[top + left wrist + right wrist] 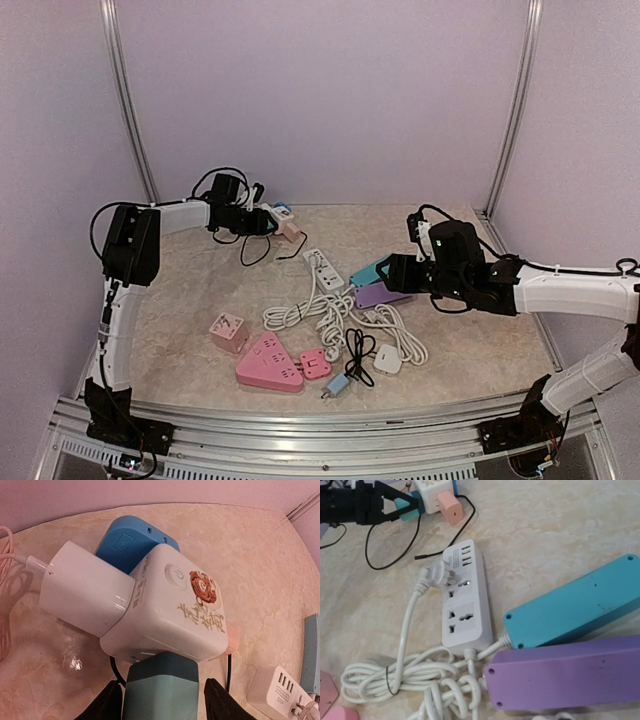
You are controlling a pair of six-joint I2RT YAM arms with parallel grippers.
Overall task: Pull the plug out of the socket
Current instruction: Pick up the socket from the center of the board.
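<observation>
Left wrist: blue plug (131,541) behind socket (175,612)

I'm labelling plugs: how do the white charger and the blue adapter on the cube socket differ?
In the left wrist view the white charger sits on the left face of the cube socket, the blue adapter on its far face. The white charger has a cable leaving its end; the blue adapter shows none. Both are plugged into the same cube.

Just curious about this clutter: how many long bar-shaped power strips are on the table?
3: a white strip mid-table, a teal strip right of it, and a purple strip alongside the teal. None seems hidden.
</observation>
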